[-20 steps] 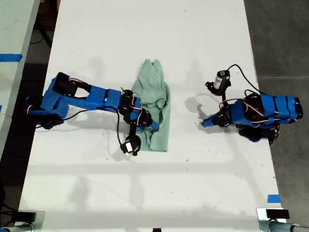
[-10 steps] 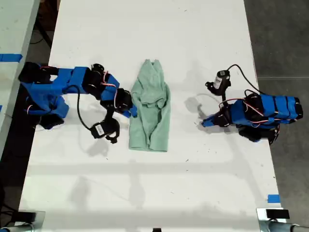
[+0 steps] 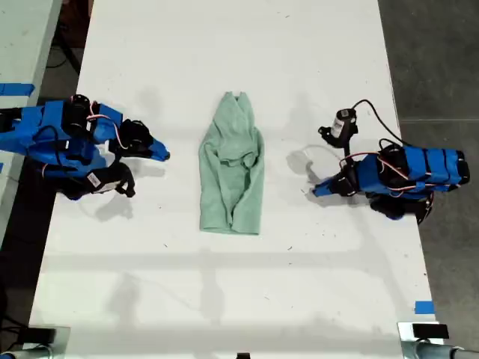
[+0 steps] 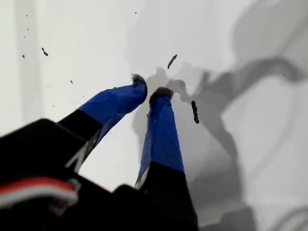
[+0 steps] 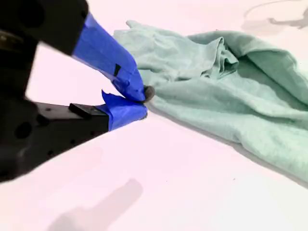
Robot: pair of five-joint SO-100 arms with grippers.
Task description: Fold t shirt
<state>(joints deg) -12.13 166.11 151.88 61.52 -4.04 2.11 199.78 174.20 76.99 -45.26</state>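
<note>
Exterior view: t shirt (image 3: 233,174) mid-table; my first gripper (image 4: 149,92), my second gripper (image 5: 142,102) jaws together, empty.

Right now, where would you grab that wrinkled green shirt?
Probably the wide hem's corner of the mint-green fabric t shirt, coming from the exterior view's left, where my second gripper sits closest. That edge lies thin and flat on the white table; the middle is bunched.

My two arms (image 3: 75,146) (image 3: 397,176) are blue with black motors, thin cables, and blue tape on the fingertips (image 4: 162,120).
</note>
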